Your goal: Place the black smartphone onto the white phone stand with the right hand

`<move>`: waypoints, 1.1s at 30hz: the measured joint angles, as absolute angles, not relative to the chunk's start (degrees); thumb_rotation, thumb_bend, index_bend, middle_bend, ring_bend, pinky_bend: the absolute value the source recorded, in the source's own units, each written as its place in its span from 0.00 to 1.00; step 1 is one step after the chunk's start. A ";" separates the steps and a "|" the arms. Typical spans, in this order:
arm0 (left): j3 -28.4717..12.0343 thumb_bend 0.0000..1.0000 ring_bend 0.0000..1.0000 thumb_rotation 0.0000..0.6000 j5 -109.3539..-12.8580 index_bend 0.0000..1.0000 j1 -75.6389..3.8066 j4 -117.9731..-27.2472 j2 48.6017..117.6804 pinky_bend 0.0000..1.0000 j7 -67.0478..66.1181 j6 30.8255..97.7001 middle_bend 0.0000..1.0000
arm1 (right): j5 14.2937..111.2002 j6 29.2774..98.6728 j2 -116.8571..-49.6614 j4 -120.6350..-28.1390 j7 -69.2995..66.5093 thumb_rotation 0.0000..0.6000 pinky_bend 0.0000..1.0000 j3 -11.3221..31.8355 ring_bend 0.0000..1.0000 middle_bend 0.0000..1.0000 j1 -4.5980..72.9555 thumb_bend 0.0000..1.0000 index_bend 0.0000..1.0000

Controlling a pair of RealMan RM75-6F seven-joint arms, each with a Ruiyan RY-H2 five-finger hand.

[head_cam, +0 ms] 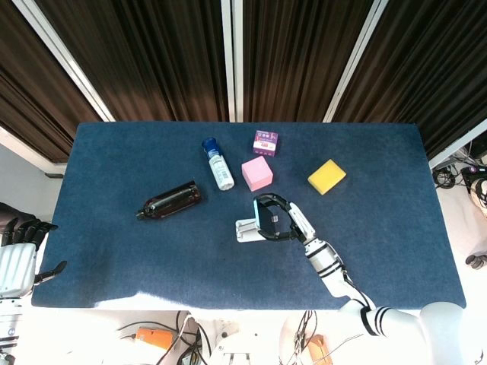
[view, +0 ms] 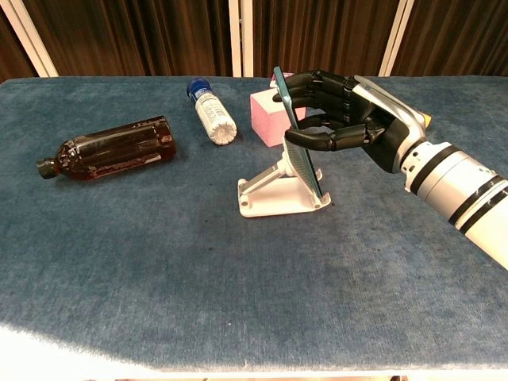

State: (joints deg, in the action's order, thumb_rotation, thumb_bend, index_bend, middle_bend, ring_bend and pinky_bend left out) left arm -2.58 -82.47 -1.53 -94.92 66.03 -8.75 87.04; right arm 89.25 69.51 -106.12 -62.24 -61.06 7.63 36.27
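The black smartphone [view: 298, 139] leans back against the white phone stand [view: 270, 194], its lower edge down at the stand's front lip. My right hand [view: 341, 119] grips the phone's upper part, fingers curled below its top edge and thumb on its face. From above, the phone [head_cam: 270, 218] and right hand [head_cam: 293, 223] sit over the stand [head_cam: 247, 230] near the table's middle. My left hand [head_cam: 23, 232] hangs off the table's left edge, holding nothing, fingers apart.
A brown bottle [view: 107, 148] lies on its side at the left. A white bottle with a blue cap [view: 210, 111] lies behind it. A pink cube [view: 266, 115] stands just behind the stand, a purple box [head_cam: 265, 141] farther back and a yellow sponge [head_cam: 326, 176] to the right.
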 measured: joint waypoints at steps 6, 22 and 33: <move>-2.62 0.08 0.14 1.00 -82.48 0.27 -1.66 -94.81 66.08 0.00 -8.69 86.89 0.24 | 89.30 70.14 -105.77 -62.58 -61.44 1.00 0.19 7.26 0.12 0.21 35.85 0.30 0.20; -2.89 0.08 0.14 1.00 -82.55 0.27 -2.29 -93.13 66.66 0.00 -7.11 86.15 0.24 | 89.30 76.08 -93.77 -69.78 -42.53 1.00 0.17 6.70 0.09 0.19 30.92 0.31 0.19; -2.96 0.08 0.14 1.00 -83.74 0.27 -2.45 -92.13 67.29 0.00 -6.09 87.02 0.24 | 85.66 85.75 -67.36 -89.72 -8.13 1.00 0.18 3.58 0.07 0.19 16.86 0.32 0.16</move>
